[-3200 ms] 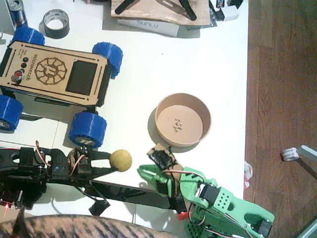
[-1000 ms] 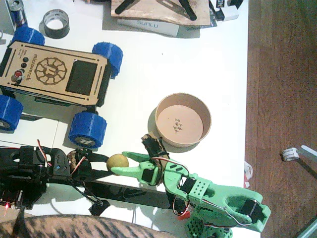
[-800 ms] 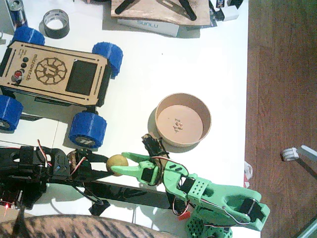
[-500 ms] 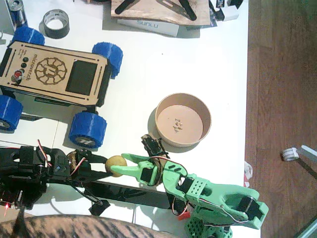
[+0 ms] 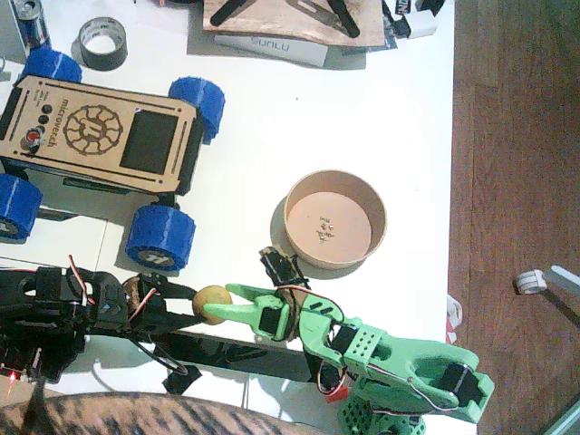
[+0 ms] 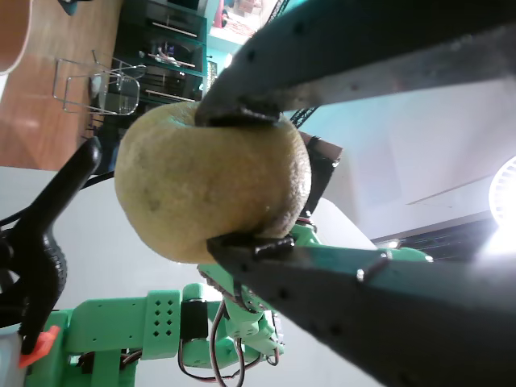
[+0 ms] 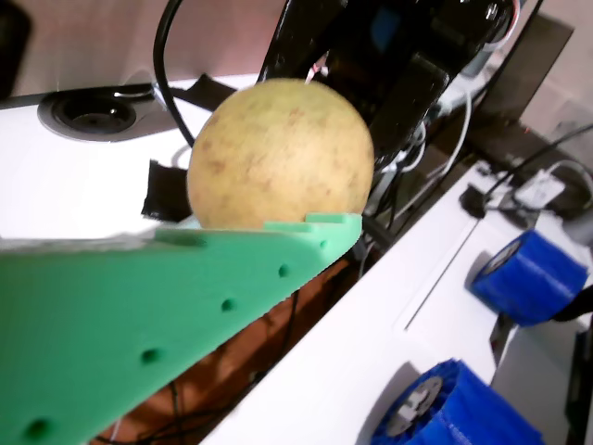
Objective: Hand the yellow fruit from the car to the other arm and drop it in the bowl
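Note:
The yellow fruit [image 5: 212, 303] hangs near the table's front edge, between the two arms. My left, black gripper [image 5: 196, 304] is shut on it; in a wrist view the dark jaws pinch the fruit [image 6: 210, 181] top and bottom. My right gripper [image 5: 246, 272], on the green other arm [image 5: 381, 355], stands open. Its green finger [image 7: 185, 306] lies against the fruit [image 7: 278, 153], and its other jaw is swung away toward the bowl. The car [image 5: 100, 136] sits at the back left. The bowl [image 5: 286, 217] is just beyond the green gripper, and only a few crumbs lie in it.
A black tape roll [image 5: 102, 42] and a can [image 5: 30, 23] stand behind the car. A wooden board [image 5: 290, 18] lies at the back. The table's right edge [image 5: 450, 181] runs just past the bowl, with wood floor beyond.
The fruit and both grippers have stayed in nearly the same place. The black jaws stay shut on the fruit and the green finger stays against it.

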Tool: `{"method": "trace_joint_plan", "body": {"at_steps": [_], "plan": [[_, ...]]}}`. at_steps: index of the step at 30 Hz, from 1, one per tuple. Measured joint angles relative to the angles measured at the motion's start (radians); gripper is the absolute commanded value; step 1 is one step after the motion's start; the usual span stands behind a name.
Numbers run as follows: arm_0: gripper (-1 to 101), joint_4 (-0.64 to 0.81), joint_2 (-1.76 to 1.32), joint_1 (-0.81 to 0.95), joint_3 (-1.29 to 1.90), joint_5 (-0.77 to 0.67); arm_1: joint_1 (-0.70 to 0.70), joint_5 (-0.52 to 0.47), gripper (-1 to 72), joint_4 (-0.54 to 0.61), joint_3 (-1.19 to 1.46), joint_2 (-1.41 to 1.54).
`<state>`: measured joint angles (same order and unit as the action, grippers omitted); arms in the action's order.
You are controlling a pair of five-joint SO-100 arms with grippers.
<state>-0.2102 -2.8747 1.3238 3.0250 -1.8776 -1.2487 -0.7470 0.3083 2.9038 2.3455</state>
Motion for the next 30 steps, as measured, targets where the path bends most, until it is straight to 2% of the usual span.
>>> {"method": "trace_joint_plan", "body": {"at_steps": [15, 18, 30], "plan": [[0, -0.008, -0.006, -0.012, -0.003, 0.006, 0.000, -0.012, 39.0, -0.216, 0.005, 0.072], [0, -0.011, -0.006, -0.012, -0.003, 0.006, 0.000, -0.015, 39.1, -0.210, 0.005, 0.069], [0, -0.023, -0.006, -0.012, -0.003, 0.006, 0.049, -0.044, 40.3, -0.003, 0.005, -0.092]]}}
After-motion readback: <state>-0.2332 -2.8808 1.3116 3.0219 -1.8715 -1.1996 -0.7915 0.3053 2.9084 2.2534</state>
